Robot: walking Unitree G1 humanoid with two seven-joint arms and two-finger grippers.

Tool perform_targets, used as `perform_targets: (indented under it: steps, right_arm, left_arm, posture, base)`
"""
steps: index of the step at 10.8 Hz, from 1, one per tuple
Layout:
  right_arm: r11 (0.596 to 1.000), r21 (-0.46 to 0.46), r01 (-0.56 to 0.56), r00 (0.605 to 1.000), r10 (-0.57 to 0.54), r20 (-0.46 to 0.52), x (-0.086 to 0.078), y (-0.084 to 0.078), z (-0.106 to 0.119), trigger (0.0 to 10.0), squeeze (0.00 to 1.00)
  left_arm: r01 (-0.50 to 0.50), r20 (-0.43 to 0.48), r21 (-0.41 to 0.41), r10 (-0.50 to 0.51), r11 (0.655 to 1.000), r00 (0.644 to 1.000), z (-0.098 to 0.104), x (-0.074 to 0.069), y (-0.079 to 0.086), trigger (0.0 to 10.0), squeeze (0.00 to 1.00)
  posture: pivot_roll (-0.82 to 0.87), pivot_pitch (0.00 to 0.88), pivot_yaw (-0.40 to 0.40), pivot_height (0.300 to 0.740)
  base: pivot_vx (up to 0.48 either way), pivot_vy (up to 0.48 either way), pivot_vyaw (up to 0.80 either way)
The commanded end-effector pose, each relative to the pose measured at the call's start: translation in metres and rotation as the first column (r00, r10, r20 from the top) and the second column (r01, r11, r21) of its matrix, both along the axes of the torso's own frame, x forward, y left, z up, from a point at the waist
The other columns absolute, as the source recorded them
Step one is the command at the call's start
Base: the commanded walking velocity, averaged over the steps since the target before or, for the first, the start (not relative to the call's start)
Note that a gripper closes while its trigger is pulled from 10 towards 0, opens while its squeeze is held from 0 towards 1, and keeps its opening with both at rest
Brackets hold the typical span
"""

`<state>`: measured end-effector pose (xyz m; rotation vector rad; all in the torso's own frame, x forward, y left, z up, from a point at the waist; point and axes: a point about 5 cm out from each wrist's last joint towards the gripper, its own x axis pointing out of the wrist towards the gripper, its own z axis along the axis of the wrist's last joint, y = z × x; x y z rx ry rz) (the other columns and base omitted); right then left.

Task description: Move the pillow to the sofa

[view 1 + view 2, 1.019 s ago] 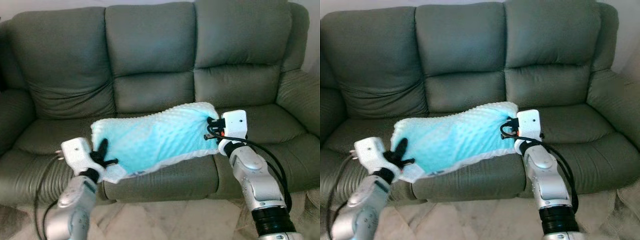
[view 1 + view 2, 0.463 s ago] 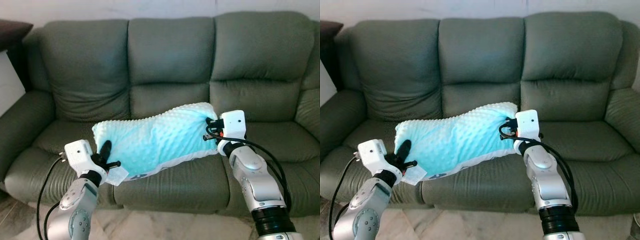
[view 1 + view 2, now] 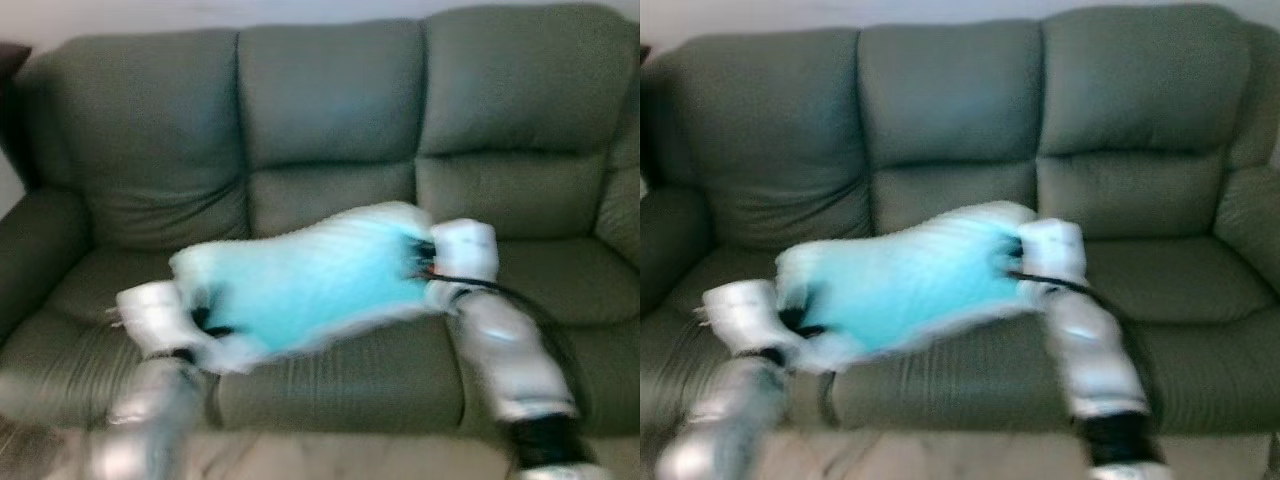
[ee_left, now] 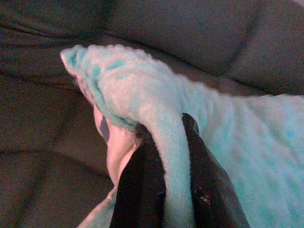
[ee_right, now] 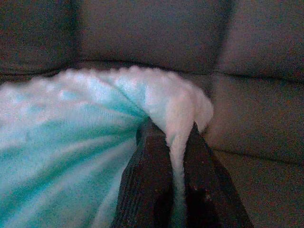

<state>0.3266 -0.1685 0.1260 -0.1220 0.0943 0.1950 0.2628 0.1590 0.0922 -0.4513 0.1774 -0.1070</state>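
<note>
Since half a second ago the head views have gone blurred and the sofa (image 3: 330, 130) sits a little differently in them, which is the camera shifting; the pillow (image 3: 315, 280) is held between the two arms much as it was.

In the left wrist view, the left gripper (image 4: 173, 142) has its black fingers (image 4: 142, 185) closed narrowly on a fold of the pillow's edge, plush squeezed up between them. In the right wrist view, the right gripper (image 5: 170, 135) pinches the opposite end the same way, a white ridge of fabric standing between its fingers (image 5: 147, 180).

Stretched between the two grippers, the pillow hangs above the middle seat cushion, tilted, its right end higher. It is a soft, dimpled turquoise fleece with paler, whitish edges, and a smooth white underside shows near the left gripper. Behind it the three-seat sofa is grey-green, with smooth padded cushions and bulging backrests.
</note>
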Motion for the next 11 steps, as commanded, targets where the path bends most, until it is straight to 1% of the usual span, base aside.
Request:
perform_targets:
  steps: [1, 3, 4, 6, 7, 8, 9, 11]
  right_arm:
    - [0.999, 0.012, -0.034, 0.999, 0.033, 0.038, 0.003, 0.012, 0.009, 10.0, 0.00]
    - [0.999, 0.010, -0.035, 0.999, 0.035, 0.039, 0.003, 0.013, 0.010, 10.0, 0.00]
    - [0.999, 0.010, -0.036, 0.999, 0.036, 0.038, 0.003, 0.013, 0.010, 10.0, 0.00]
    - [0.999, 0.011, -0.043, 0.999, 0.043, 0.026, 0.002, 0.013, 0.007, 10.0, 0.00]
    - [0.999, 0.004, -0.049, 0.998, 0.049, 0.026, 0.001, 0.014, 0.006, 10.0, 0.00]
    - [0.996, -0.019, -0.088, 0.995, 0.088, 0.042, 0.000, 0.018, 0.008, 10.0, 0.00]
    - [0.994, -0.036, -0.101, 0.993, 0.103, 0.048, -0.001, 0.019, 0.008, 10.0, 0.00]
    - [0.995, -0.028, -0.095, 0.994, 0.096, 0.047, -0.001, 0.019, 0.008, 10.0, 0.00]
  left_arm:
    - [-0.026, 0.023, 0.021, 0.026, 0.999, 0.999, 0.006, 0.000, 0.011, 10.0, 0.00]
    - [-0.024, 0.019, 0.021, 0.023, 1.000, 1.000, 0.006, 0.000, 0.011, 10.0, 0.00]
    - [-0.032, 0.019, 0.018, 0.032, 0.999, 0.999, 0.006, 0.000, 0.011, 10.0, 0.00]
    - [-0.064, -0.010, 0.020, 0.064, 0.998, 0.998, 0.003, 0.001, 0.012, 10.0, 0.00]
    - [-0.112, -0.012, 0.046, 0.112, 0.993, 0.994, 0.003, 0.002, 0.018, 10.0, 0.00]
    - [-0.158, -0.007, 0.069, 0.159, 0.985, 0.987, 0.003, 0.003, 0.024, 10.0, 0.00]
    - [-0.181, -0.005, 0.083, 0.182, 0.980, 0.983, 0.004, 0.004, 0.027, 10.0, 0.00]
    - [-0.208, -0.009, 0.103, 0.210, 0.973, 0.978, 0.004, 0.004, 0.030, 10.0, 0.00]
  posture:
    - [-0.25, 0.000, 0.067, 0.740]
    - [-0.25, 0.000, 0.067, 0.740]
    - [-0.25, 0.000, 0.067, 0.740]
    - [-0.25, 0.000, 0.068, 0.740]
    - [-0.25, 0.000, 0.068, 0.740]
    - [-0.25, 0.000, 0.068, 0.740]
    - [-0.25, 0.000, 0.067, 0.740]
    - [-0.25, 0.000, 0.069, 0.740]
  base:
    - [0.285, 0.000, -0.80]
    - [0.285, 0.000, -0.69]
    - [0.000, 0.000, 0.00]
    - [0.000, 0.000, 0.00]
    - [0.000, 0.000, 0.00]
    - [0.000, 0.000, 0.51]
    - [0.000, 0.000, 0.79]
    - [0.000, 0.000, 0.79]
